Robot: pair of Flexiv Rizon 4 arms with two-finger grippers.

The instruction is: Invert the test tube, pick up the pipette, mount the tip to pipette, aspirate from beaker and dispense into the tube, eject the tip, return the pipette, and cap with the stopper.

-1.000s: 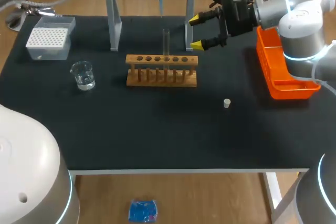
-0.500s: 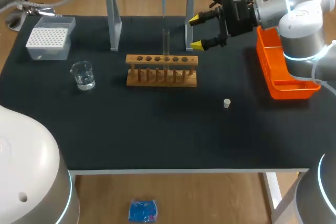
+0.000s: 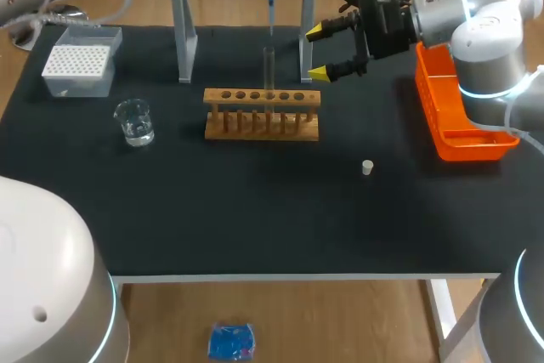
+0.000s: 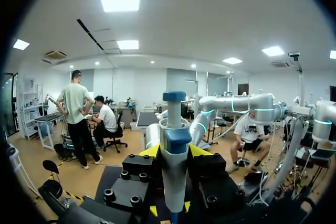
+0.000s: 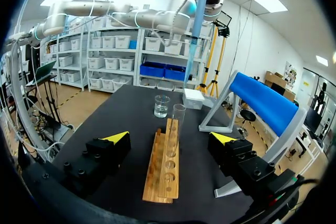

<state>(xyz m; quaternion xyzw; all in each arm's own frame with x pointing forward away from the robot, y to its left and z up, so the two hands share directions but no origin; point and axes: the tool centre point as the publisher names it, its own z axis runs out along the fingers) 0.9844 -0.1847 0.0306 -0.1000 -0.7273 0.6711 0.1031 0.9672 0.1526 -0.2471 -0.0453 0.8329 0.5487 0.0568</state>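
Blue-and-white pipette gripped in left claw, clear tube upright

Test tube: clear glass, upright in a middle hole of the wooden rack, open rim upward.

Pipette: pale body with a blue collar and blue cap. We find it clamped between the fingers of our left gripper, high above the table near the rack, shaft pointing down.

Beaker: clear, a little liquid inside, standing left of the rack.

Tip box: white grid of tips, at the far left corner.

Stopper: small and white, alone on the black mat to the right of the rack.
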